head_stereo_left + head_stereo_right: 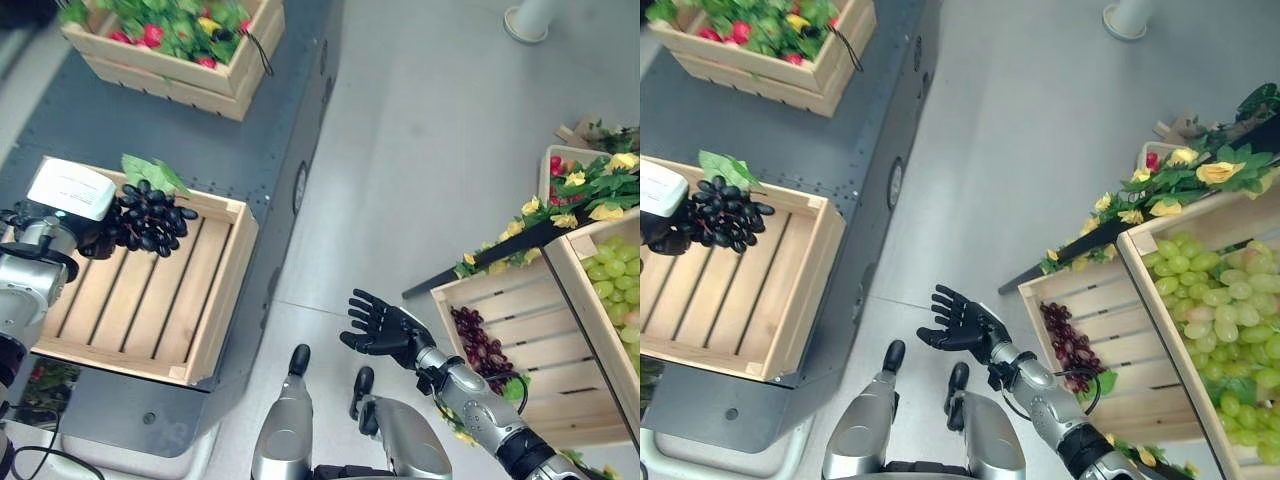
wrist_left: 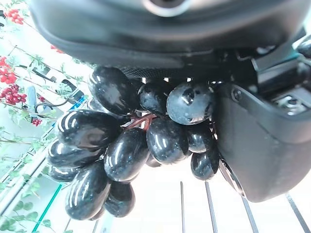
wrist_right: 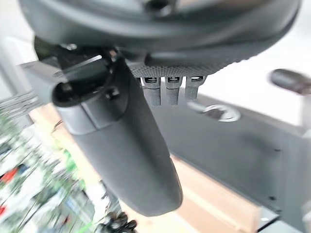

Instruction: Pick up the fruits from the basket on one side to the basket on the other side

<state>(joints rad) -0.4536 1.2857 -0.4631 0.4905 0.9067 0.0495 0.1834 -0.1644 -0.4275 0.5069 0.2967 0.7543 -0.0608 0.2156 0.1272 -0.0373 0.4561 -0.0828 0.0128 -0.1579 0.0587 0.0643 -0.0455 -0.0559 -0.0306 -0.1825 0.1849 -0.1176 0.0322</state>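
Gripping a bunch of black grapes (image 1: 148,218), the left hand (image 1: 88,238) is holding it over the middle of the far side of the empty wooden crate (image 1: 150,290) on the grey platform (image 1: 240,150). The right hand (image 1: 382,326) is hanging open over the floor, fingers spread, near the right-side crate (image 1: 515,330) where red grapes (image 1: 482,346) are lying, beside a crate of green grapes (image 1: 1210,310).

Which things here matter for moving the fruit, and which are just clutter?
Job: black grapes in left robot hand; empty crate; red grapes in right crate; right robot hand, open.
Clutter: radish crate; green grapes; yellow flowers.
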